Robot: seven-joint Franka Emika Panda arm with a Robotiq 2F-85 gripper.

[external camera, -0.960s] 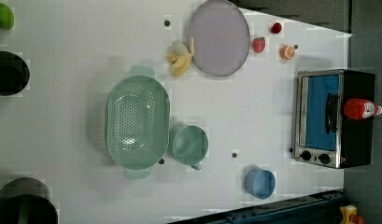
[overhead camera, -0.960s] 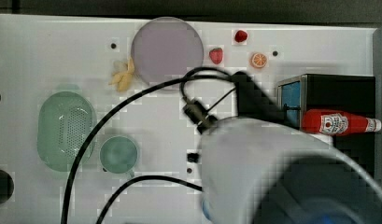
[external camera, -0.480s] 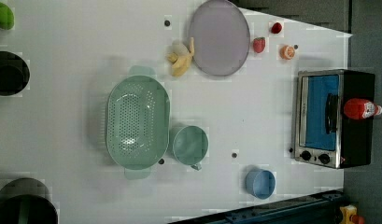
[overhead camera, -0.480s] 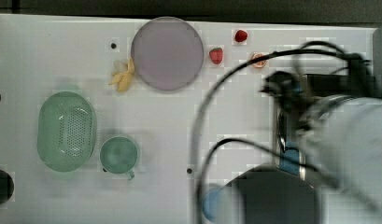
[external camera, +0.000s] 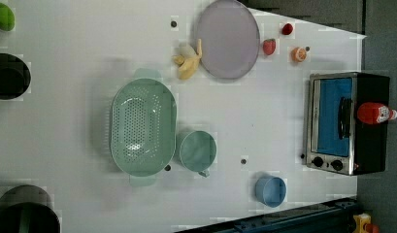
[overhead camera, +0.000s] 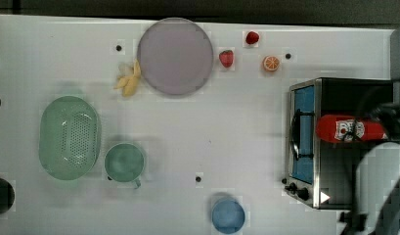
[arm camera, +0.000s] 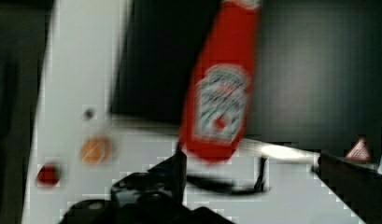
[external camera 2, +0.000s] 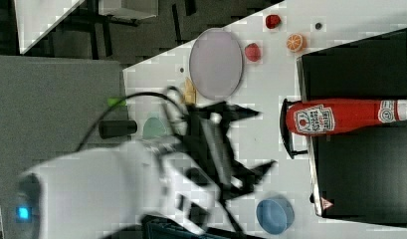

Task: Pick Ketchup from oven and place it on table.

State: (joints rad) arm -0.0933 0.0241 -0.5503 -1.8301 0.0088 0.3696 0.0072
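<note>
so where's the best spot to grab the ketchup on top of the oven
Probably the labelled body of the Ketchup, from above. It appears to lie on its side on the oven roof, so its round flanks sit exposed, and the body looks wider than the capped neck.

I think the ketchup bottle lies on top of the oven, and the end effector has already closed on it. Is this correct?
Not fully. The ketchup bottle does lie on top of the oven, but the end effector has not closed on it: the right view shows its fingers spread open and apart from the bottle, which nothing grips.
</note>
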